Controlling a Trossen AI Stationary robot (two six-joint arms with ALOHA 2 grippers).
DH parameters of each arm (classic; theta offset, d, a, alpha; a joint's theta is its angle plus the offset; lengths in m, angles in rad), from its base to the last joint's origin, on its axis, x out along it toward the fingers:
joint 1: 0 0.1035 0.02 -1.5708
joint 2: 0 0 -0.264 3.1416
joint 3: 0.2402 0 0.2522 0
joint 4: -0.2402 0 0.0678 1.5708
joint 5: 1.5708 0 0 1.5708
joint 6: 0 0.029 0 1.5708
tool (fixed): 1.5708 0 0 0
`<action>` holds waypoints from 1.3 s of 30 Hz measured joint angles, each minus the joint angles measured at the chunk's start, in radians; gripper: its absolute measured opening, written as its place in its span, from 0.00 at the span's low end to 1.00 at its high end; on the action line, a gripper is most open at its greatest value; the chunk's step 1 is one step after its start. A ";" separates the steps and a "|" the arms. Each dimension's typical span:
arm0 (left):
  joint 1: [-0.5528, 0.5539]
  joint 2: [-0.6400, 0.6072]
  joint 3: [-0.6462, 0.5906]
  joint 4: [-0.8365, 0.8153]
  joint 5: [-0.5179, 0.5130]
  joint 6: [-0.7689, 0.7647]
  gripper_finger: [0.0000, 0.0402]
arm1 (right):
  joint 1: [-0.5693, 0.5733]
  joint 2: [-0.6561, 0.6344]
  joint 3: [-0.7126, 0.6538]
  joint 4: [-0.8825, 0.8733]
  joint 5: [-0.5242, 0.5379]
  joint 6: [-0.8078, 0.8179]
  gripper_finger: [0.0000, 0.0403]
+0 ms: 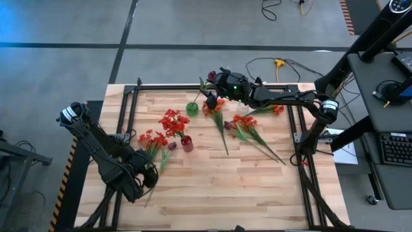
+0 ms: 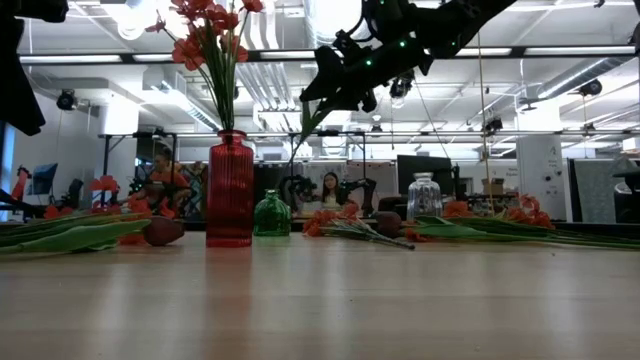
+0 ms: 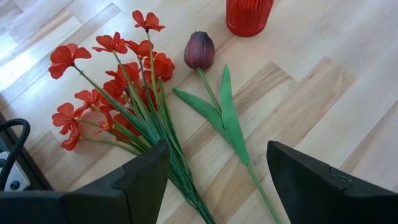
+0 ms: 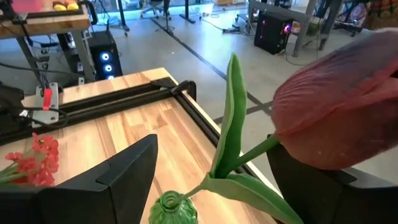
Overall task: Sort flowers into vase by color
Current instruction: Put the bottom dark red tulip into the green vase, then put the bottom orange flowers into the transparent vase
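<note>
- Wooden table (image 1: 257, 187) on a grey workshop floor; the low view shows people at desks far behind.
- Right gripper (image 1: 215, 82) is raised near the far edge, open by a purple tulip (image 4: 339, 106). Its stem stands in the green vase (image 1: 192, 108) just below.
- Risk: the stem is in the narrow vase mouth, judging by the right wrist view. It may miss the neck or tip the vase.
- Red vase (image 1: 187, 143) mid-table already holds red blooms (image 1: 172, 121).
- Left gripper (image 1: 143, 177) rests low near the front-left corner, fingers apart. Loose red flowers (image 3: 112, 81) and a second tulip (image 3: 199, 50) lie just ahead of it.
- Orange-red stems (image 1: 248, 125) lie toward the right edge.
</note>
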 joint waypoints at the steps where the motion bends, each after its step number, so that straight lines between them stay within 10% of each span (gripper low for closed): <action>1: 0.000 0.000 0.000 0.000 0.000 0.000 0.62 | 0.000 0.000 0.000 0.000 0.000 0.000 0.75; 17: 0.000 0.000 0.000 0.000 0.000 0.000 0.62 | -0.002 -0.088 0.000 -0.233 0.050 0.027 0.81; 39: 0.000 0.000 0.073 0.031 -0.001 0.070 0.62 | 0.145 -0.277 0.066 -1.320 -0.006 0.369 0.80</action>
